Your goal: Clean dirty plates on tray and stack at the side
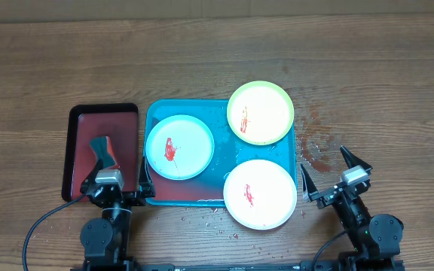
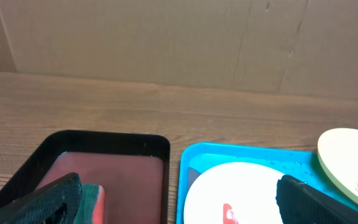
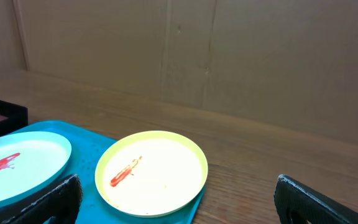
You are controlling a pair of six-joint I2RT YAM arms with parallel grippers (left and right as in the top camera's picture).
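The turquoise tray (image 1: 154, 113) holds three plates, each with a red sauce smear. The light blue plate (image 1: 179, 147) is at its left, the yellow-green plate (image 1: 260, 113) at the far right, and the cream plate (image 1: 260, 193) at the near right, overhanging the rim. My left gripper (image 1: 117, 181) is open and empty at the tray's near left corner. In the left wrist view it (image 2: 179, 208) spans the sponge and the light blue plate (image 2: 241, 186). My right gripper (image 1: 330, 170) is open and empty over the table right of the tray. In the right wrist view it (image 3: 185, 210) faces the yellow-green plate (image 3: 151, 171).
A smaller black-rimmed dark red tray (image 1: 77, 143) lies left of the turquoise tray, with a green and red sponge (image 1: 102, 150) in it. The sponge also shows in the left wrist view (image 2: 93, 198). Wet specks (image 1: 319, 147) dot the wood right of the tray. A cardboard wall stands at the back.
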